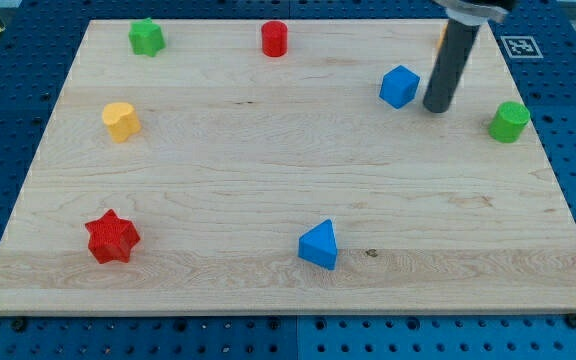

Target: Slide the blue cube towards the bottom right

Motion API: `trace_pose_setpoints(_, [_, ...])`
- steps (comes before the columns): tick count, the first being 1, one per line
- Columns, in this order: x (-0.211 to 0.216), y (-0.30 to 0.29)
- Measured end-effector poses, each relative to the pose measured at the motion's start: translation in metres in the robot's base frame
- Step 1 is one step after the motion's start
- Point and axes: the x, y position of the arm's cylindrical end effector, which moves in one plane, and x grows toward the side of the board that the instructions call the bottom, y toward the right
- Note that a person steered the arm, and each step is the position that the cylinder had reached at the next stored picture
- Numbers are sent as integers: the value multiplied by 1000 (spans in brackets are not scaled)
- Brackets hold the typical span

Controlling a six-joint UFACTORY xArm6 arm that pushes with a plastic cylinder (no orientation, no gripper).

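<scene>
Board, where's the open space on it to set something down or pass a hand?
The widest bare patch is the middle, bordered by the yellow block, red star, blue wedge and blue cube. The view's bottom-right corner is bare too. It is crowded at upper right: my tip stands between cube and green cylinder.

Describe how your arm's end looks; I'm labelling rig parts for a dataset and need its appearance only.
Only the lower part shows: a straight, smooth, dark grey to black cylindrical rod ending in my tip, blunt and flat. At the view's top it enters a wider dark mount with a lighter grey band. No cables, markings or labels are visible on it.
</scene>
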Motion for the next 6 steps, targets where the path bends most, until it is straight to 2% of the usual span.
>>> trace_pose_setpoints(2, [-41, 28])
trace_pose_setpoints(3, [-53, 3])
trace_pose_setpoints(6, [-20, -39])
